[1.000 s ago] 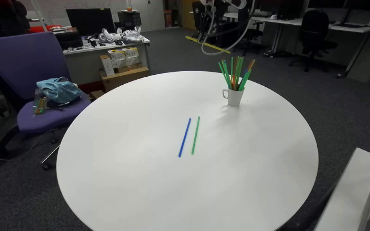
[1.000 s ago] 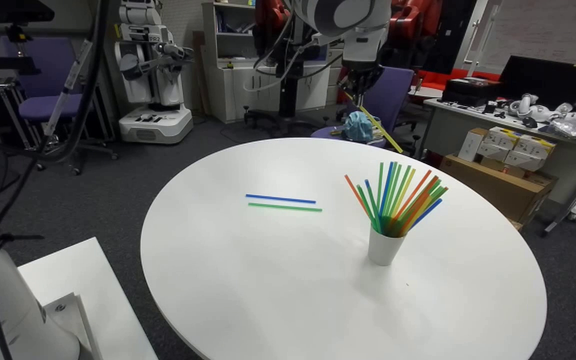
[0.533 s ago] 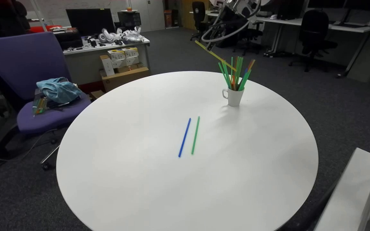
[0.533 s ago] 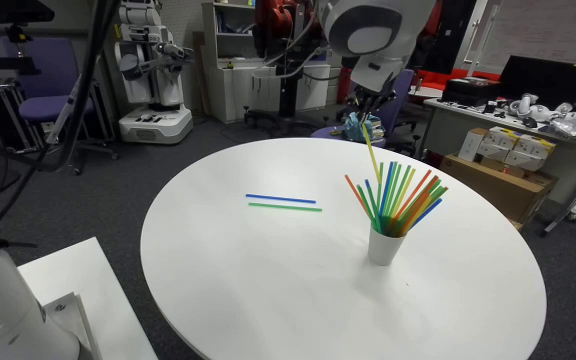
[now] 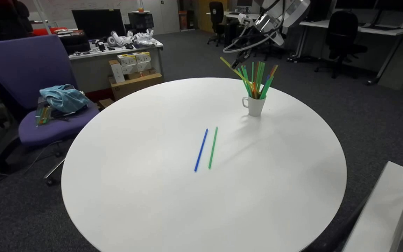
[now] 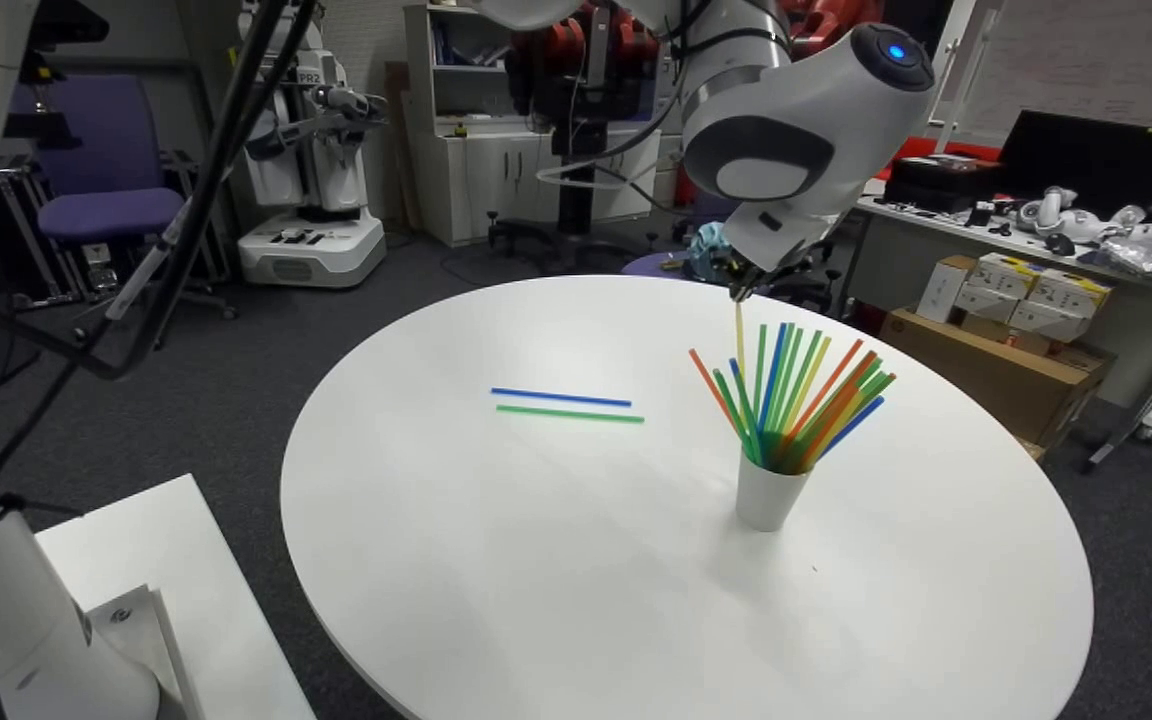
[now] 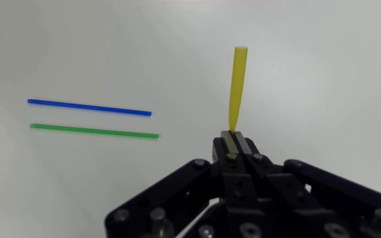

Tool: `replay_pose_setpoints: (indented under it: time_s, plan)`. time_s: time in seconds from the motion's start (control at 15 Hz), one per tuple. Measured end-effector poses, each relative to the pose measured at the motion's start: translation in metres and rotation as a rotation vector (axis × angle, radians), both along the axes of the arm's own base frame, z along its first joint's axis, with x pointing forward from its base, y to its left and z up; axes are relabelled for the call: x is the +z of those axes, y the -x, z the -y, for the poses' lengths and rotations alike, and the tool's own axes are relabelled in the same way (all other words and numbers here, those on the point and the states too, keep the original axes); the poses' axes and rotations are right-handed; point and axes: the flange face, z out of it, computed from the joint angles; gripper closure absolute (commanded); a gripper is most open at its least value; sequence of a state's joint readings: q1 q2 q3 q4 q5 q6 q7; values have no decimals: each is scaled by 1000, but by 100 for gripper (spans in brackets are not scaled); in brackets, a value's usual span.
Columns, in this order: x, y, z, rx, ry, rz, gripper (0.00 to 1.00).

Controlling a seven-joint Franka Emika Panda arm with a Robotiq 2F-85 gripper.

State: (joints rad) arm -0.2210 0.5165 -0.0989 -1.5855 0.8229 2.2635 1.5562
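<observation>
White, the mug [image 5: 256, 107] shows in both exterior views alone; the end effector [image 7: 232, 133] pinches a yellow straw [image 7: 238, 81].

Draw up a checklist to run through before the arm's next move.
1. The gripper has hold of the yellow straw: ok, pinched between closed jaws.
2. The yellow straw stands upright: not ok, it slants.
3. The mug stands upright on the table: ok.
4. The lower end of the yellow straw is inside the mug: cannot tell, it is lost among the bunched straws.
5. The loose blue straw and green straw lie apart: ok, side by side with a gap.
</observation>
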Motion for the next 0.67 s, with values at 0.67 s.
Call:
replay_pose_setpoints:
  time_s: [0.67]
  plan:
    - [-12,10,38,-59,-68,64,100]
